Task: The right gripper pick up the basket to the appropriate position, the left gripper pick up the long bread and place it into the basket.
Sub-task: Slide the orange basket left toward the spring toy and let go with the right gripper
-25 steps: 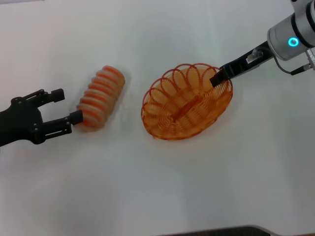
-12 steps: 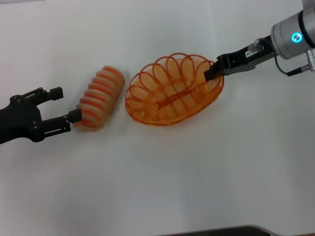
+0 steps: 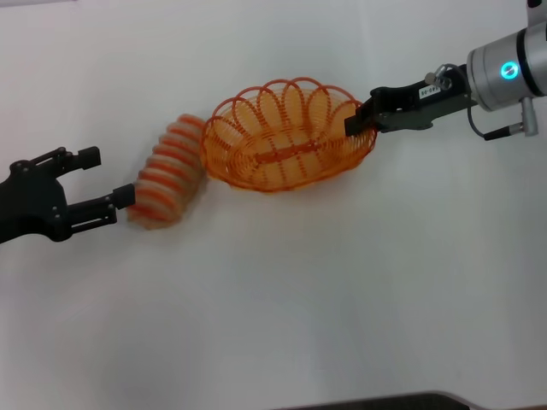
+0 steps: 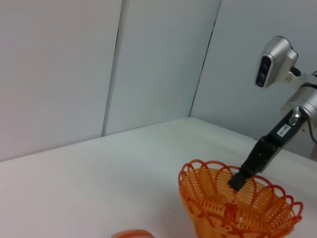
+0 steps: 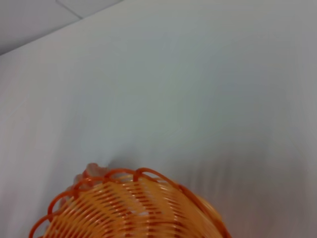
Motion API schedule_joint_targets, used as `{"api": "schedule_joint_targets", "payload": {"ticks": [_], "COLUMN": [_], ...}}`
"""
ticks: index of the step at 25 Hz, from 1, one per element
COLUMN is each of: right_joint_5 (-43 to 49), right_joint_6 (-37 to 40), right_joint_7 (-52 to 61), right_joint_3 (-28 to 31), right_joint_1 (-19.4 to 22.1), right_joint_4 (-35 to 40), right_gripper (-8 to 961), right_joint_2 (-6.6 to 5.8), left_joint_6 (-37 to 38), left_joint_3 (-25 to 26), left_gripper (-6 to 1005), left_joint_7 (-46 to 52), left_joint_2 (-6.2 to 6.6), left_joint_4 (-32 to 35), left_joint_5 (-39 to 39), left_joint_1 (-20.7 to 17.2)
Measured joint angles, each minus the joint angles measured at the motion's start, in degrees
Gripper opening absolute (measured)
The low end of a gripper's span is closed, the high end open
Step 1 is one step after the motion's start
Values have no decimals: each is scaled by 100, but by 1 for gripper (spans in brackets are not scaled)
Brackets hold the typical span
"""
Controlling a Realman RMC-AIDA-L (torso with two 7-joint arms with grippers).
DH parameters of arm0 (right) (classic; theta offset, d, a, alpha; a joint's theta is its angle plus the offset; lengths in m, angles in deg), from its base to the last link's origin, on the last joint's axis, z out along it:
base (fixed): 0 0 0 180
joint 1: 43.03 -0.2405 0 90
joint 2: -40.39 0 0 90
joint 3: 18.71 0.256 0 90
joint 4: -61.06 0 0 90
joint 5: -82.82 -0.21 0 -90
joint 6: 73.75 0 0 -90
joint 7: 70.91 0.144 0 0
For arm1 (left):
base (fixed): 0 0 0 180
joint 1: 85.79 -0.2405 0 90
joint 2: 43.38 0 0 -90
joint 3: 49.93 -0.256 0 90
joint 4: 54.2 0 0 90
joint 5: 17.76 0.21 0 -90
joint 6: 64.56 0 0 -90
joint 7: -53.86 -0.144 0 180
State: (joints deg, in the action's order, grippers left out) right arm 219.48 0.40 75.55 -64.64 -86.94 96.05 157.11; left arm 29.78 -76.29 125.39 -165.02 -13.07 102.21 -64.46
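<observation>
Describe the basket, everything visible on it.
The basket is an oval of orange wire, apparently plastic-coated, with a scalloped rim of loops and a bottom of close concentric rings; nothing lies inside. It sits upright, roughly level. The right gripper is shut on its rim at the end toward the robot's right. Its opposite end meets or overlaps the long bread in the head view; true contact is unclear. Whether it rests on the white table or is lifted cannot be told.

White table (image 3: 282, 307) carries two things. Bread (image 3: 167, 173) lies on it at the left, tilted diagonally. Orange wire basket (image 3: 286, 137) is just right of it, its left rim touching or overlapping the bread's upper end; can't tell if the basket rests fully on the surface.
</observation>
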Motion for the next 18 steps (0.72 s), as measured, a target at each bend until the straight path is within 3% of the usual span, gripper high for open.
{"api": "schedule_joint_targets", "payload": {"ticks": [10,18], "right_joint_5": [-29,-230], "right_joint_6": [-290,-486], "right_joint_7": [65,39], "right_joint_3": [176,174], "right_joint_1": [166,240], "right_joint_4": [30,-22], "right_gripper": [118,131], "right_joint_2": [236,272], "left_joint_6": [-37,-107], "left_joint_3": [-6,-12], "left_gripper": [840,841], "left_joint_7": [-30,-45], "left_joint_2": [-12,-17], "left_joint_4": [1,1], "left_joint_5": [0,4], "left_joint_1": [10,20]}}
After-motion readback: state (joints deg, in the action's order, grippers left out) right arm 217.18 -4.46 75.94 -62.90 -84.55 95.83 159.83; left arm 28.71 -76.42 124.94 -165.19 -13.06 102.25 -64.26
